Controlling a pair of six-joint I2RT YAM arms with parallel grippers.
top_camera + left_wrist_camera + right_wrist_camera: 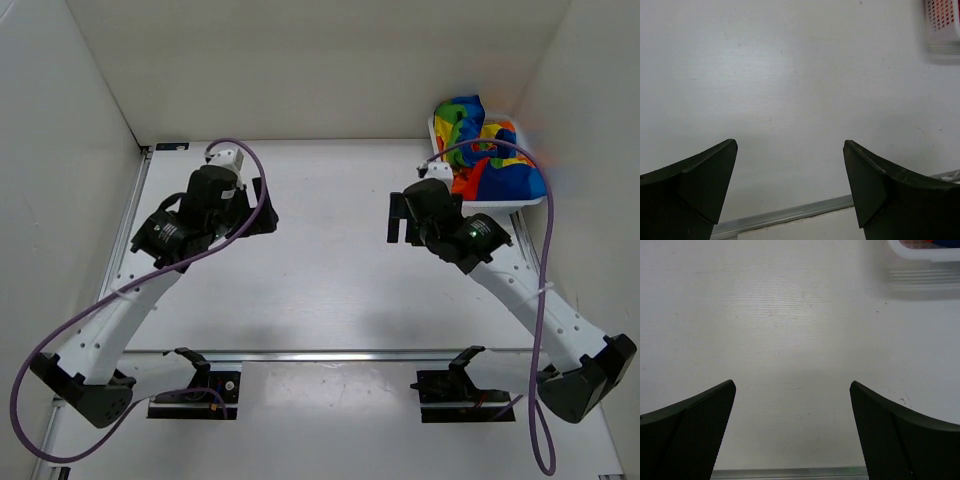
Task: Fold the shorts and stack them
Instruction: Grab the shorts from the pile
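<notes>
The rainbow-striped shorts [490, 150] lie crumpled in the white mesh basket [525, 200] at the back right corner of the table. My left gripper [268, 208] hangs open and empty over the left middle of the table, far from the shorts. My right gripper [402, 220] hangs open and empty over the right middle, just left of the basket. In the left wrist view the two dark fingers [700, 185] stand wide apart over bare white table, and the same holds in the right wrist view [695, 430].
White walls close in the table at the back and both sides. A metal rail [330, 353] runs across near the front edge. A corner of the basket shows in the left wrist view [944, 25] and in the right wrist view [925, 252].
</notes>
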